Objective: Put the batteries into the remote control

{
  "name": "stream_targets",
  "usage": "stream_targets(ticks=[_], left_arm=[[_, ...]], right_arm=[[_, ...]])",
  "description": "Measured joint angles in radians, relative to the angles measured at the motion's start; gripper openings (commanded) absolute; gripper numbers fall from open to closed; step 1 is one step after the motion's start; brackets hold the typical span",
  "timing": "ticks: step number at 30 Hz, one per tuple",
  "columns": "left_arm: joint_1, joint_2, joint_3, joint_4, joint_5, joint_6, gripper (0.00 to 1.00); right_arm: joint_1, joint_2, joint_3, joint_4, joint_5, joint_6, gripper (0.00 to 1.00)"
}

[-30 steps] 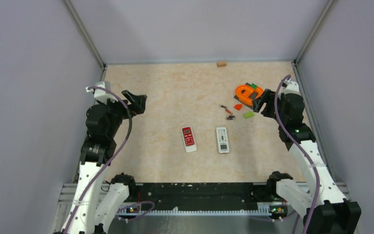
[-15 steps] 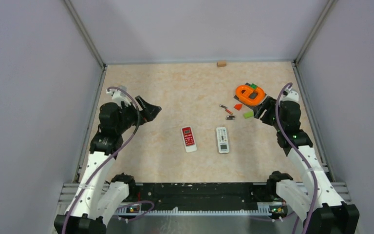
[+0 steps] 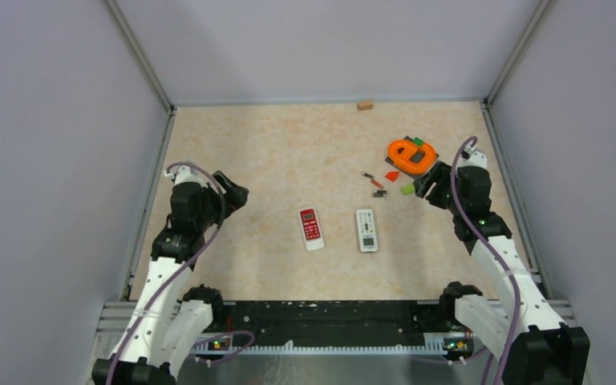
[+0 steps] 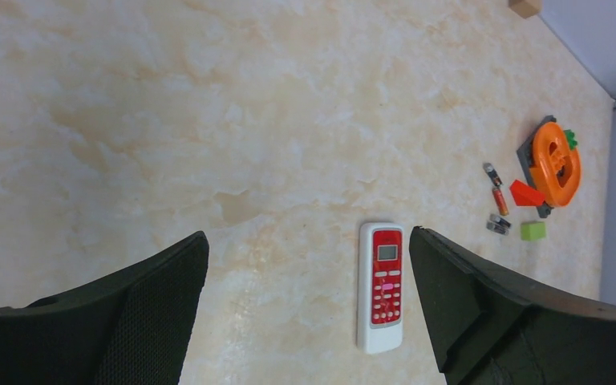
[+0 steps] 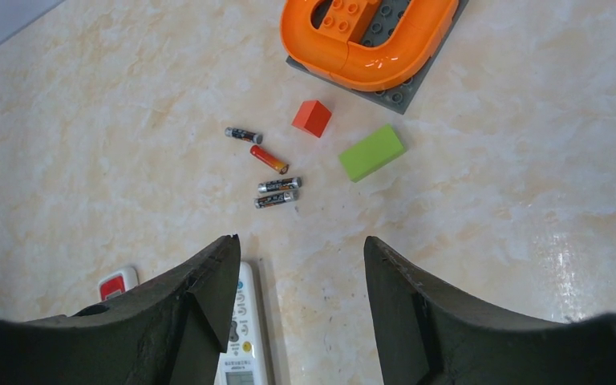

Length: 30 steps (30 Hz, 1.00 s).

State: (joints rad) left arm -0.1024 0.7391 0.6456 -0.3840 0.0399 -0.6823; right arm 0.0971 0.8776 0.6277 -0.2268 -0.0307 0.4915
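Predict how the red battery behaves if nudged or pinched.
The red battery is a slim cylinder lying flat on the smooth table, so a nudge would probably roll it. It looks rigid and small, likely light. Its round body may slip from the right end effector unless pinched squarely.

Robot lab cell, plain grey walls (image 3: 329, 48)
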Motion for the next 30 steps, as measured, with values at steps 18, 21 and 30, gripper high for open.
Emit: stream_targets(ticks=[18,21,30], left_arm=[[-0.5,0.45,0.095,-0.031,-0.187,-0.064,0.99],[-0.583,0.595,0.175,-0.027,-0.263,-0.107,0.99],[-0.677,0.858,0.317,0.018,-0.301,-0.164,0.94]], right_arm=[[0.0,0.058,-0.033,0.018,-0.09,0.07,0.7],[0.0,0.057,-0.062,0.018,-0.122,0.087,0.72],[0.0,0.026,-0.106,0.01,-0.144,0.106,0.73]])
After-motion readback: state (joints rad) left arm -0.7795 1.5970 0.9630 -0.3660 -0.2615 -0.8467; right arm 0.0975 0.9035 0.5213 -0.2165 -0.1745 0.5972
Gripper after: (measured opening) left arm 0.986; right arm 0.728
